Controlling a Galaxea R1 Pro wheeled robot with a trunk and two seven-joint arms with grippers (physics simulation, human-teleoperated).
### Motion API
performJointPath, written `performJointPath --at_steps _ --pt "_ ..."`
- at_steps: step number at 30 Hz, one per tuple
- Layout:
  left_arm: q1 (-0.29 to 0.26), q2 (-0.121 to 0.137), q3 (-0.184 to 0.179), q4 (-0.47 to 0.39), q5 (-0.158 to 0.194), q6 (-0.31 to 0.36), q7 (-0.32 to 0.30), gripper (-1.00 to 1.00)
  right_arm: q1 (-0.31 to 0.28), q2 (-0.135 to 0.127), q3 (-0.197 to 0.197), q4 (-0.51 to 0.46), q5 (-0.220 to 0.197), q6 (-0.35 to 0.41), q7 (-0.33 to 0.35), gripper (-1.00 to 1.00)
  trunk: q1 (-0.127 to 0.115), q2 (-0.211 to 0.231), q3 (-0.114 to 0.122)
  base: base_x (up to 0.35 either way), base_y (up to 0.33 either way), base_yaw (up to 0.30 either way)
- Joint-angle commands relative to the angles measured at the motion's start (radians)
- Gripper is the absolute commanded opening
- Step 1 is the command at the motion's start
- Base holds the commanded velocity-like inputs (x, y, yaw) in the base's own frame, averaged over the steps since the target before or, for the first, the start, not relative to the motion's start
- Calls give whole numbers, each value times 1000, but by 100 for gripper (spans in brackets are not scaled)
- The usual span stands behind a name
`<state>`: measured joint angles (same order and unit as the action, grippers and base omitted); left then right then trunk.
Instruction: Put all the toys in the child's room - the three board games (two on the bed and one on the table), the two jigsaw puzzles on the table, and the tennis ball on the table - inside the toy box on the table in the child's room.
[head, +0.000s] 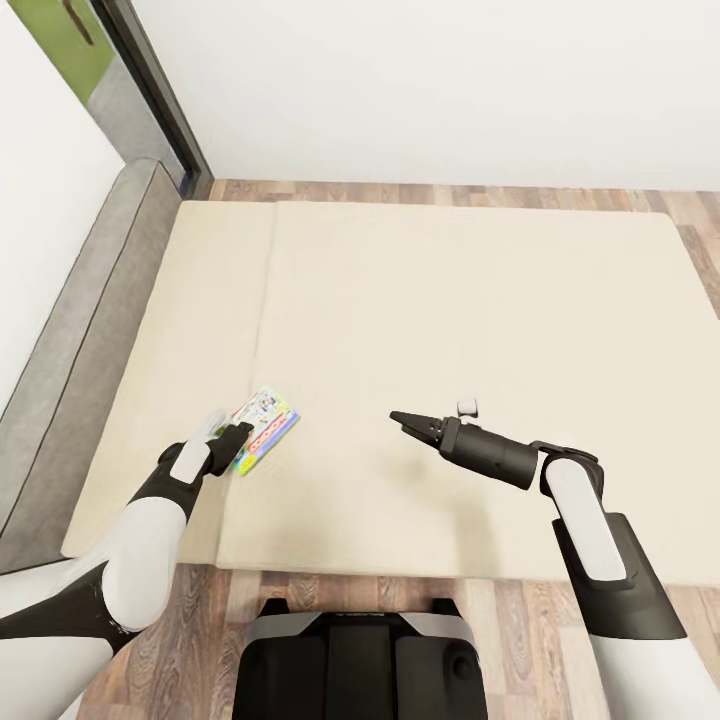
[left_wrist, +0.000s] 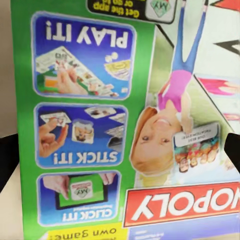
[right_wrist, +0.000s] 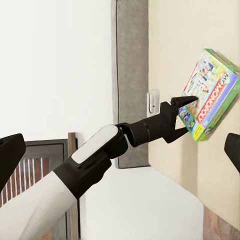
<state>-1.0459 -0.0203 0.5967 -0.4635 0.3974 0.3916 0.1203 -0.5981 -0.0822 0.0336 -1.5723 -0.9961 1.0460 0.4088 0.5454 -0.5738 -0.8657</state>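
Now the left gripper (head: 232, 432) sits at the green-edged Monopoly box (head: 264, 430) on the bed (head: 450, 300), jaws spread either side; the right gripper (head: 408, 420), wide open, hovers nearby. Left wrist reads "PLAY IT!".

Open bed (head: 450, 300) all around the board game (head: 265, 430); the left gripper (head: 238, 432) crowds its near edge
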Motion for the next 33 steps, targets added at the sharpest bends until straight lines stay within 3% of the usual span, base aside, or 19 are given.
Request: performJointPath --at_steps 1,16,33 --pt "0 -1 3 -3 11 6 7 100 0 -1 0 0 10 1 10 100 0 -1 -1 0 -28 0" --pt "0 -22 3 -56 10 13 7 100 0 -1 0 0 10 1 10 100 0 -1 -1 27 -69 0" --pt "0 -24 3 -67 11 15 7 100 0 -1 0 0 10 1 10 100 0 -1 -1 1 -56 0"
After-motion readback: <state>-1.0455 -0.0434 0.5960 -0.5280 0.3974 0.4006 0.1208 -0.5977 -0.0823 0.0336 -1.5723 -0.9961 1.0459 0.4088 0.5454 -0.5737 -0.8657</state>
